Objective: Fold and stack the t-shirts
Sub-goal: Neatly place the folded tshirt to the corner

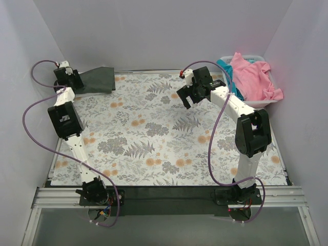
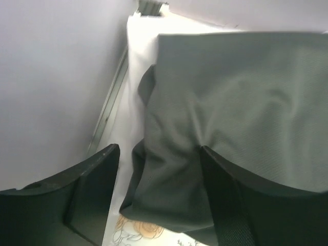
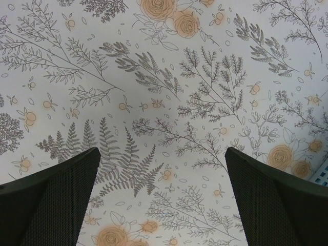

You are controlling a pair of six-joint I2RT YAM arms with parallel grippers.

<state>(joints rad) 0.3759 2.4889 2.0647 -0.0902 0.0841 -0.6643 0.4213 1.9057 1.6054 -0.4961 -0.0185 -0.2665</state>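
Note:
A folded dark charcoal t-shirt (image 1: 98, 80) lies at the table's far left corner. My left gripper (image 1: 77, 82) is at its left end. In the left wrist view the gripper (image 2: 159, 154) is open, and the charcoal shirt's (image 2: 230, 102) near corner lies between the spread fingers (image 2: 92, 189). A plain white surface (image 2: 134, 66) shows beside the shirt; I cannot tell if it is the white t-shirt. The pink t-shirt (image 1: 252, 78) and the teal t-shirt (image 1: 225, 69) are heaped in the basket. My right gripper (image 1: 187, 99) hangs open and empty over the floral cloth (image 3: 169, 92), as the right wrist view (image 3: 161, 154) also shows.
The white plastic basket (image 1: 259, 103) stands at the back right corner by the wall. The floral table cloth (image 1: 154, 133) covers the table. Grey walls close in the left, back and right sides. A corner of the basket (image 3: 320, 174) shows at the right wrist view's edge.

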